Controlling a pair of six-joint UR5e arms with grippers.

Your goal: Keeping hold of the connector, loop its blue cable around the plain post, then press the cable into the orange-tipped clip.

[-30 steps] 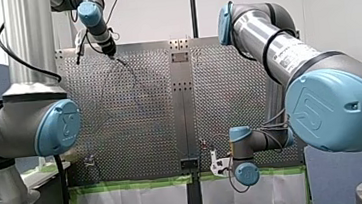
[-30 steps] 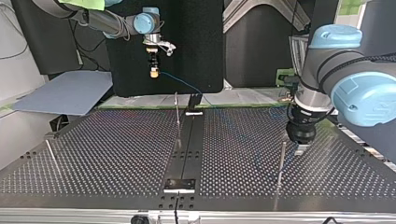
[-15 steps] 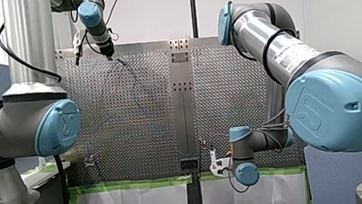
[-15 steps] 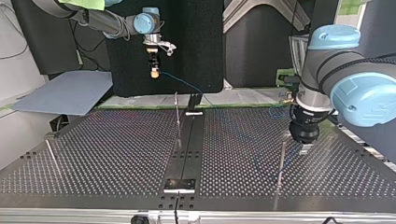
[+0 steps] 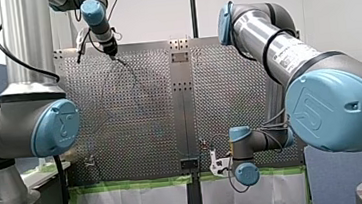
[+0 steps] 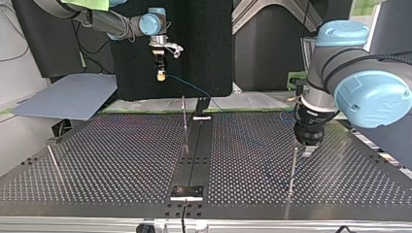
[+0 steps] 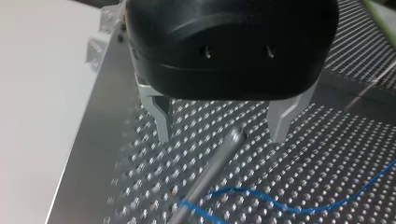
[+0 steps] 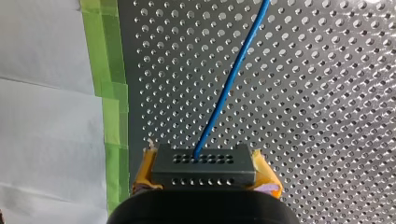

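while my right gripper [image 6: 160, 74] pinches the connector [image 8: 204, 171] above the table's [image 8: 327, 93] green-taped edge, its cable [image 8: 232, 77] trails to the post [image 7: 215, 161] near the opposite edge. my left gripper [image 7: 222, 133] hangs spread over that post; i'd lower it gently, clear of the post, keeping slack.

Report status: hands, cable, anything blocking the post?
My right hand shut on connector, raised off table. My left hand open, straddling post top. Blue cable slack past post's base, bent around post. Nothing else near post.
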